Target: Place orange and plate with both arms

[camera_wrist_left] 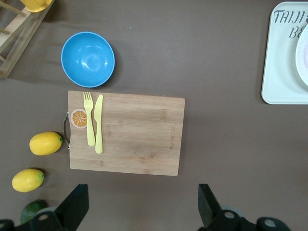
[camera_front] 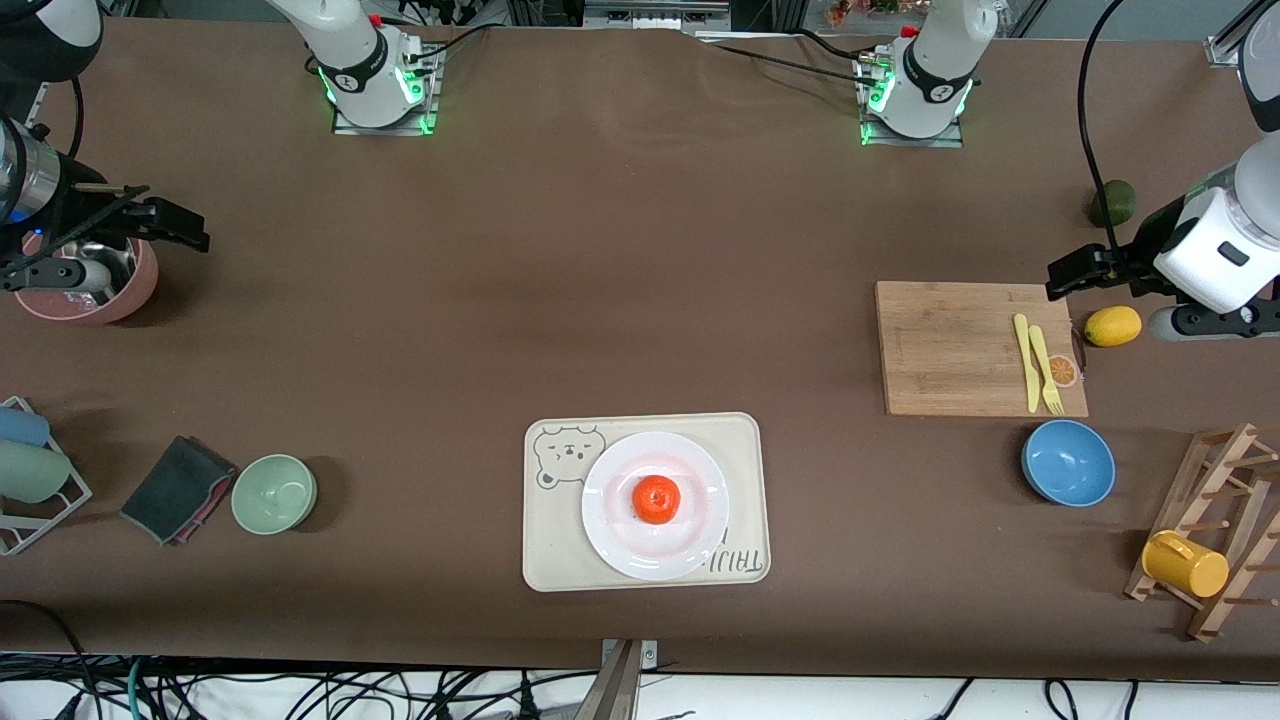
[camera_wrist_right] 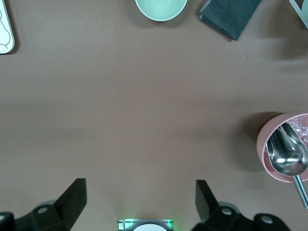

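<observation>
Left tool point(camera_wrist_left: 142, 211) — fingers spread wide, holding nothing — hangs at the left arm's end of the surface point(camera_front: 600, 300), over the lemon point(camera_front: 1112, 326) beside the wooden cutting board point(camera_front: 975, 345). Right tool point(camera_wrist_right: 139, 207), likewise wide open and empty, hangs over the pink bowl point(camera_front: 95, 285) at the right arm's end. The orange point(camera_front: 656, 499) sits on the centre of the white plate point(camera_front: 610, 535); the plate rests on the cream bear-print tray point(camera_front: 560, 560) — well apart from both tools.

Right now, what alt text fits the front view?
An orange sits on a white plate resting on a cream tray. Both end effectors are open and apart from it, the left end effector near a cutting board, the right end effector by a pink bowl.
</observation>
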{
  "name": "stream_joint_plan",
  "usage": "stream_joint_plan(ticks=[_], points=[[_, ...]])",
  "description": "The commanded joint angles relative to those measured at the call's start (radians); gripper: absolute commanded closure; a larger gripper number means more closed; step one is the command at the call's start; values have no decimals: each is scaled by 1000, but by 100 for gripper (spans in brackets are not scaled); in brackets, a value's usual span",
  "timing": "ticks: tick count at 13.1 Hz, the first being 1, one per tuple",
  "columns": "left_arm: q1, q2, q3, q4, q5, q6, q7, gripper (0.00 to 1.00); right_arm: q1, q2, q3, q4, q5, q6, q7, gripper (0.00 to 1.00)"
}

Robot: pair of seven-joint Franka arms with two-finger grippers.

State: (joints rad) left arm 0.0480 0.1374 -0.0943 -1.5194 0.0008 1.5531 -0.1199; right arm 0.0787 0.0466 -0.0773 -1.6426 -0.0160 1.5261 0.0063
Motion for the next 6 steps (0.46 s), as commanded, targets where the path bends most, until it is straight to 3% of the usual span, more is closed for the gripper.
stream_joint_plan(ticks=[1, 6], points=[[1, 10, -2, 27, 1, -19, -3, 0, -8, -7, 11, 1, 4, 2, -2, 0], [1, 10, -2, 27, 1, -19, -3, 0, -7, -7, 13, 1, 4, -4, -5, 0]])
